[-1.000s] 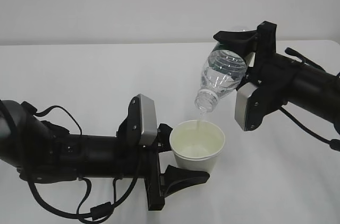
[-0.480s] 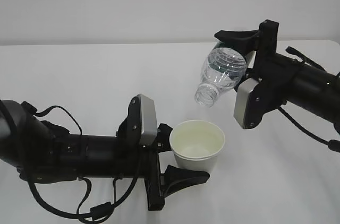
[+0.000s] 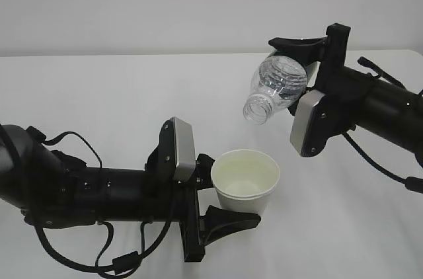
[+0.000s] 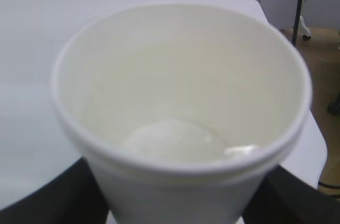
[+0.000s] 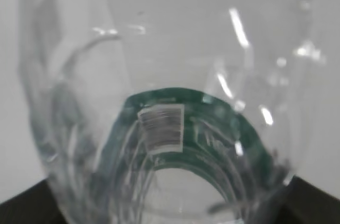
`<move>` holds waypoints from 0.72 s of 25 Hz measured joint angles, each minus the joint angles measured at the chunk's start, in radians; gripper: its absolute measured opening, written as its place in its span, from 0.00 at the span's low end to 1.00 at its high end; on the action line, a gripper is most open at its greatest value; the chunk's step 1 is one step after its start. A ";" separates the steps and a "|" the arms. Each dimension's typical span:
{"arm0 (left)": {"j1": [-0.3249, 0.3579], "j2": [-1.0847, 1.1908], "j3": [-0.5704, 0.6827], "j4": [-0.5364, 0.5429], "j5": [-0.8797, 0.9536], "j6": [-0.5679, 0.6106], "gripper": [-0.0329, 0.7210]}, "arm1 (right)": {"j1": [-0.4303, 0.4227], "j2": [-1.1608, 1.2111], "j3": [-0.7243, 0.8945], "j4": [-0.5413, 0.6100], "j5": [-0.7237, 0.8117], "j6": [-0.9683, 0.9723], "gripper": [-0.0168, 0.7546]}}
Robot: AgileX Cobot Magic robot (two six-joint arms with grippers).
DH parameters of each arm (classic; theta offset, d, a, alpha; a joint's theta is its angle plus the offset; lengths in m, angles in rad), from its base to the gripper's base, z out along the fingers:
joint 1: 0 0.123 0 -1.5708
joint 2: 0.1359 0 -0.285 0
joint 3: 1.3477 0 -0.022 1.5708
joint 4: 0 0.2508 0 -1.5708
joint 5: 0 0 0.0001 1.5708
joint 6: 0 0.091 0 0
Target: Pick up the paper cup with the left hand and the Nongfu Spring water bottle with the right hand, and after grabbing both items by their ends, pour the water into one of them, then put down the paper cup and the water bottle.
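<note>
The water has stopped falling. The right pincer [image 3: 299, 67] is holding the Nongfu Spring water bottle [image 3: 275, 87], still tipped. The left pincer [image 3: 213, 193] grips the paper cup [image 3: 245, 181], with a little water [image 4: 172, 140] inside. Pouring looks done; putting both on the table [image 3: 99, 94] comes next

Upright white paper cup [image 3: 245, 183] below tilted, mouth-down clear bottle [image 3: 274, 87]

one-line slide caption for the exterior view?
Right gripper holds the tilted bottle above the cup in the left gripper.
</note>
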 joint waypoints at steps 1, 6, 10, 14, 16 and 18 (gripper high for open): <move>0.000 0.000 0.000 0.000 0.000 0.000 0.68 | 0.000 0.000 0.000 0.000 0.000 0.011 0.66; 0.000 0.000 0.000 -0.002 0.000 0.000 0.68 | 0.000 0.000 0.000 0.000 0.000 0.111 0.66; 0.000 0.000 0.000 -0.002 0.000 0.000 0.68 | 0.000 0.000 0.000 0.000 0.000 0.167 0.66; 0.000 0.000 0.000 -0.002 0.000 0.000 0.68 | 0.000 0.000 0.000 0.000 0.000 0.230 0.66; 0.000 0.000 0.000 -0.002 0.000 0.000 0.68 | 0.000 0.000 0.000 0.001 0.000 0.269 0.66; 0.000 0.000 0.000 -0.002 0.000 0.000 0.68 | 0.000 0.000 0.000 0.011 0.000 0.321 0.66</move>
